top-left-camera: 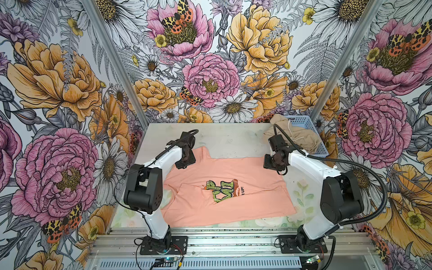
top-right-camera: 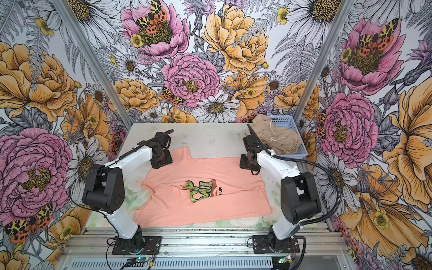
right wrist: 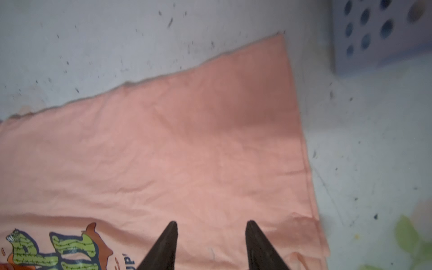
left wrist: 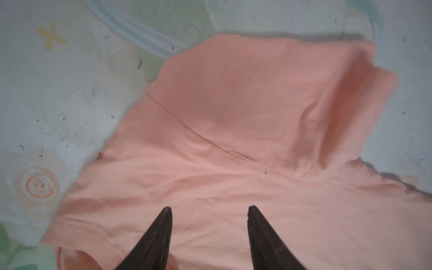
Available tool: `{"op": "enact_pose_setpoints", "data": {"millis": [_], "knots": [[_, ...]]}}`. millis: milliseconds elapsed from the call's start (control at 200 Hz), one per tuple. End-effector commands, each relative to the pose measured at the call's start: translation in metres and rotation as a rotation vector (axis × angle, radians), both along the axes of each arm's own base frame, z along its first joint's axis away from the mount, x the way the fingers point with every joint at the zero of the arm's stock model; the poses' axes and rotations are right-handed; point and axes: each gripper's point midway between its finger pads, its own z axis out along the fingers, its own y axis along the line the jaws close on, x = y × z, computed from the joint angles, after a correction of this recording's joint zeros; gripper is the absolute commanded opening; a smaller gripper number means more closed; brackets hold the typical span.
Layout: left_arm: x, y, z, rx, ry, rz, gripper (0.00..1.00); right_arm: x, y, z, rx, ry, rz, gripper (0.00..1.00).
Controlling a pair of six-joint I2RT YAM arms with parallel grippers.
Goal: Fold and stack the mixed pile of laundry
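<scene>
Peach-pink T-shirt [top-left-camera: 233, 168] lies spread in the middle of the table [top-left-camera: 229, 138], chest graphic [top-left-camera: 219, 190] facing up. A loose flap of its own cloth is folded over part of that print. One sleeve [left wrist: 280, 93] sticks out at the far corner by the left arm. The beige-tan garment [top-left-camera: 297, 138], with its white drawstring [top-right-camera: 272, 131], is bunched in the light blue basket [top-left-camera: 301, 121] at the far right corner and spills over the rim.

The risk I see is a lopsided fold. The two arms stand over different parts, one at the sleeve seam and one near the straight side edge. If one pinches a single layer and the other takes two, the shirt would skew or drag. The creased flap could also get trapped inside. The right arm's cable runs close to the beige heap and might catch it.

The left gripper [left wrist: 209, 208] has its jaws parted about halfway with nothing between them, tips over the cloth below the sleeve. The right gripper [right wrist: 211, 222] is parted much the same and also empty, over plain fabric beside the print. From here I can't tell whether either pair of tips is touching the shirt.
</scene>
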Motion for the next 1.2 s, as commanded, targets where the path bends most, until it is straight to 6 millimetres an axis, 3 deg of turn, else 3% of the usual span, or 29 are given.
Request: {"op": "enact_pose_setpoints", "data": {"millis": [0, 165, 390, 766, 1196], "knots": [[0.005, 0.002, -0.002, 0.037, 0.008, -0.022, 0.54, 0.039, -0.027, -0.001, -0.066, -0.068, -0.042, 0.5], [-0.006, 0.002, -0.01, 0.028, 0.015, -0.01, 0.54, 0.071, -0.046, -0.015, -0.077, -0.083, -0.11, 0.47], [-0.029, 0.007, -0.011, 0.001, 0.006, 0.008, 0.56, 0.091, -0.064, -0.046, -0.101, -0.074, -0.174, 0.42], [-0.041, 0.015, -0.002, -0.015, -0.02, 0.026, 0.63, 0.106, -0.073, -0.069, -0.145, -0.087, -0.211, 0.35], [-0.043, 0.016, -0.001, -0.021, -0.022, 0.026, 0.63, 0.101, -0.071, -0.093, -0.101, 0.001, -0.205, 0.2]]}}
